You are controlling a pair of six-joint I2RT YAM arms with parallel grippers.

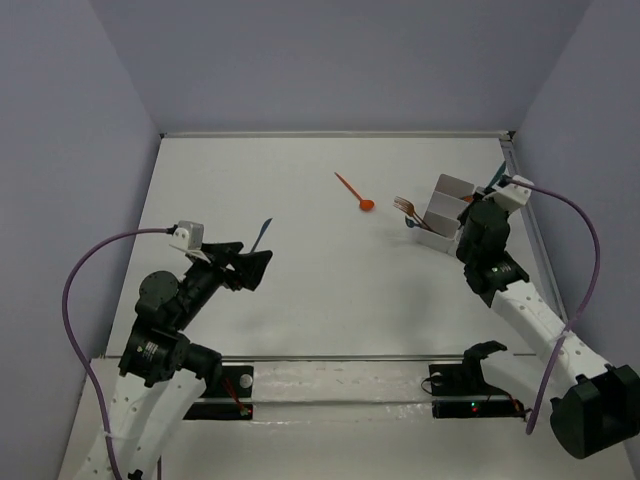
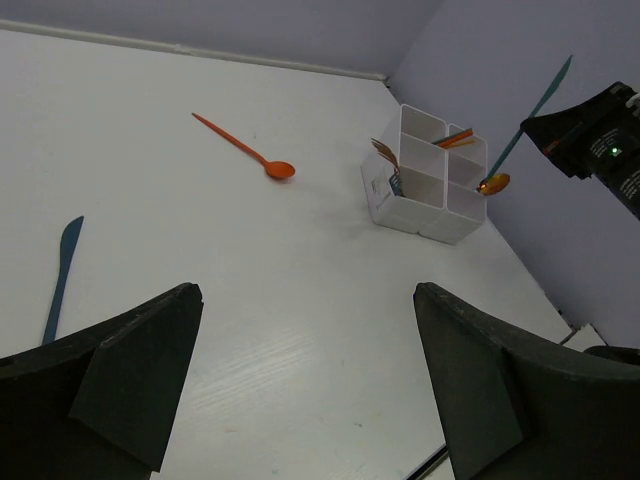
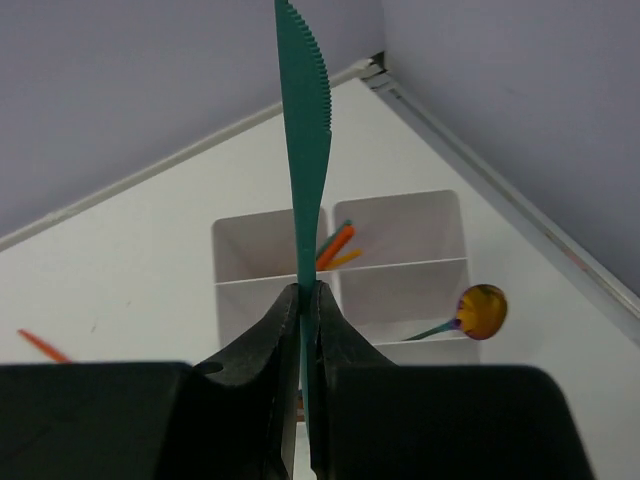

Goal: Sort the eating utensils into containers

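My right gripper [image 3: 308, 292] is shut on a teal knife [image 3: 305, 150], held upright above the white six-compartment tray [image 3: 400, 225]. In the top view that gripper [image 1: 487, 206] hangs at the tray's [image 1: 452, 187] right side, the knife tip [image 1: 497, 177] sticking up. The tray holds copper forks [image 1: 405, 207], orange handles [image 3: 335, 245] and a teal-handled spoon [image 3: 480, 310]. An orange spoon [image 1: 352, 190] lies mid-table. A second teal knife [image 1: 262, 235] lies just beyond my left gripper [image 1: 255, 268], which is open and empty [image 2: 308, 292].
The left wrist view shows the orange spoon [image 2: 245, 150], the loose teal knife [image 2: 62, 275] at far left, and the tray [image 2: 420, 205] with the right arm's knife [image 2: 540, 105] above it. A metal rail [image 1: 525, 215] and purple walls bound the table close behind the tray.
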